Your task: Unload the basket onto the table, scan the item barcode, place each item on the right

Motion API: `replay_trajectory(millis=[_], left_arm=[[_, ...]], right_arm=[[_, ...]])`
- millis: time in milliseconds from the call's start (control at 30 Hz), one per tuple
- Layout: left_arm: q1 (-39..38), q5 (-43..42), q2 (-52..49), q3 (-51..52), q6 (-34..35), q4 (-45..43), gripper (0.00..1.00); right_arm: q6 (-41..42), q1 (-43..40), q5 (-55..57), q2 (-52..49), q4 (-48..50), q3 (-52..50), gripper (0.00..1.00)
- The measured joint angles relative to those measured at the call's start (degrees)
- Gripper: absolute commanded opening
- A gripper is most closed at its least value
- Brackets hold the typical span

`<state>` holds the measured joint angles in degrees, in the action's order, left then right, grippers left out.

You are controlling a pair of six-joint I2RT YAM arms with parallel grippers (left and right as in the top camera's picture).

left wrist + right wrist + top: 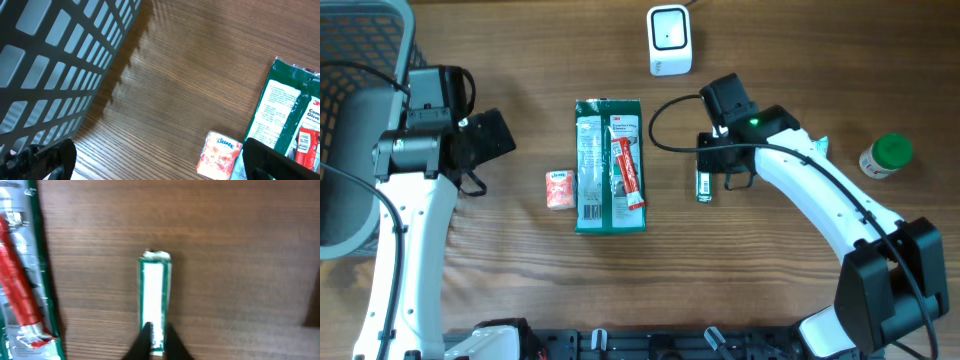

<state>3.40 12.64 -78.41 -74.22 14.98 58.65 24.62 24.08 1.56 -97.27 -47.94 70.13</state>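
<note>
A slim white pack with green edges [154,297] lies lengthwise on the wooden table, just right of the big green package. It also shows in the overhead view as the slim pack [704,186]. My right gripper [156,339] is shut, its two dark fingertips above the near end of this pack; from above the right gripper [708,168] sits over its upper end. A white scanner box [670,41] stands at the back of the table. My left gripper [160,165] is open and empty, its left finger [42,159] beside the basket; from above the left gripper [496,137] hangs at the left.
A green package with a red tube [610,165] lies at the centre, with a small orange Kleenex pack [559,189] to its left. A dark mesh basket [350,120] fills the far left. A green-capped bottle [886,156] stands at the right.
</note>
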Motion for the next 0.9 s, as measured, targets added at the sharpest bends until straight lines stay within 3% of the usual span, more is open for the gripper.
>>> replay_trajectory(millis=[500,733,900], left_arm=[[0.0,0.0,0.0,0.0,0.0,0.0,1.0],[0.0,0.0,0.0,0.0,0.0,0.0,1.0],[0.0,0.0,0.0,0.0,0.0,0.0,1.0]], right_arm=[[12.2,-0.6,-2.8,0.0,12.7,-16.9,0.11],[22.3,-0.6,-11.5,0.0,19.3,-19.6,0.12],[31.7,1.4,-16.4,0.0,29.4,-19.8,0.14]])
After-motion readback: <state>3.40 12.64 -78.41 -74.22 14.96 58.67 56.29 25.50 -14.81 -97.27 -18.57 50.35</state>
